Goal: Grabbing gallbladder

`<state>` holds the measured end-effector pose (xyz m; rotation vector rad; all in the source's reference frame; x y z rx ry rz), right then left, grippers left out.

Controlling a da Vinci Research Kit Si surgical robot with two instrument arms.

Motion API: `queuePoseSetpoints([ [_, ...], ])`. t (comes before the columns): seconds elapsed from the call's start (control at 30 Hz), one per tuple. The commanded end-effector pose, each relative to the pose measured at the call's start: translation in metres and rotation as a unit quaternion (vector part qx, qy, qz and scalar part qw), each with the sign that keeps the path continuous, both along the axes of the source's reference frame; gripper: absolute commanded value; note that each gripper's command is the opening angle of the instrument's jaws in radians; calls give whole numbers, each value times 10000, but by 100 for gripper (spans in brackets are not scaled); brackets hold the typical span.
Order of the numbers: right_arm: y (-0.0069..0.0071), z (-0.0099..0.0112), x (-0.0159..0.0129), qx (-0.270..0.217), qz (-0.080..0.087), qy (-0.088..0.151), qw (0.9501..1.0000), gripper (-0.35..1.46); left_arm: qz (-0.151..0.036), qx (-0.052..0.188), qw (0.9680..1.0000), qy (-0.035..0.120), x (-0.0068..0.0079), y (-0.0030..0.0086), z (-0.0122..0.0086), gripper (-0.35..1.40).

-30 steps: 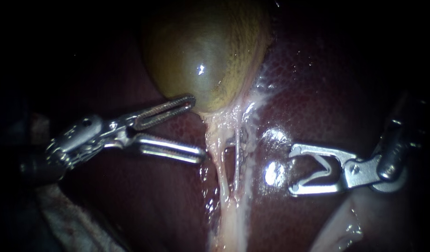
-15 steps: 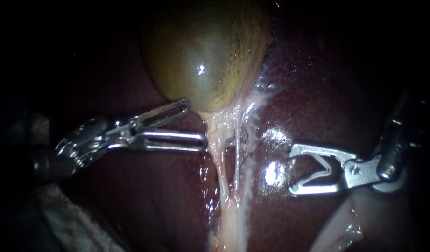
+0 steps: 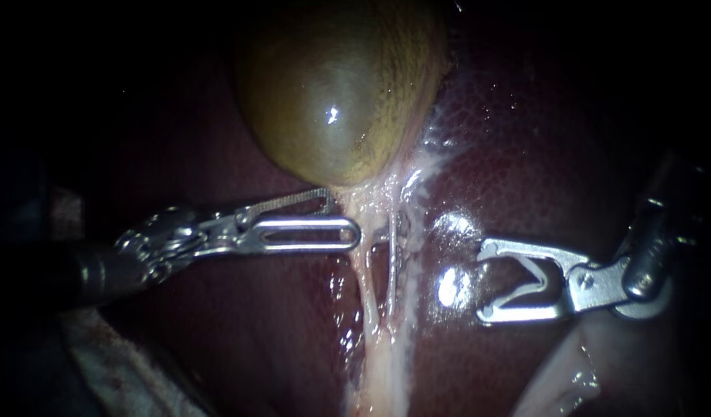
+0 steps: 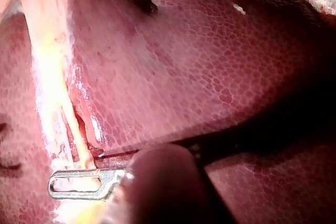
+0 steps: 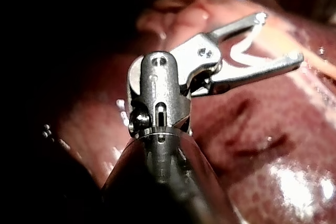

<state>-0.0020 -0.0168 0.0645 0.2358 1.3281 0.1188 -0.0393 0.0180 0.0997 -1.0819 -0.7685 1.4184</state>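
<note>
**Left jaws at the gallbladder's lower end, grip not confirmed**

Jaws of my left instrument (image 3: 343, 214): narrow, with a thin wedge of gap between the slim toothed jaw and the slotted one. The tips lie at the pale tissue (image 3: 370, 193) just under the gallbladder (image 3: 332, 93), and the slotted jaw crosses in front of it. I cannot confirm that both jaws bear on tissue, so this is logged as not gripping. In the left wrist view the slotted jaw lies across a pale strand; the other jaw is mostly hidden.

Key relation: in the endoscope view the gallbladder lies above the tips, its rounded lower end just beside the toothed jaw. Its long axis runs up the view. The jaws lie almost level, roughly crosswise to it. Judgement: a bite from here would land on the narrow lower end, not the body.

Jaws of my right instrument (image 3: 485, 279): wide, with a pale V-shaped clip (image 3: 536, 272) seated between them and touching both. It sits well apart over the liver (image 3: 509, 139), to the right of the thin tubes (image 3: 391, 270). The left is clearly nearer.
</note>
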Motion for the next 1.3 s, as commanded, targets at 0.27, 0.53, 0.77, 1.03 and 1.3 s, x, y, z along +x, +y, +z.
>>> queuePoseSetpoints([
  [0.27,0,0,0,29,6,-2,10000,60,-83,270,9995,162,-9,3,12,46],
  [0.53,0,0,0,25,18,-10,10000,60,-234,513,9983,168,-16,7,15,37],
  [0.77,0,-1,0,25,19,-10,10000,60,-327,713,9967,211,-15,7,15,7],
  [1.03,-1,-1,0,25,18,-10,10000,60,-397,887,9950,235,-12,6,12,-25],
  [1.3,-1,-1,0,54,25,-13,10000,60,-404,890,9949,239,-12,5,11,-30],
])
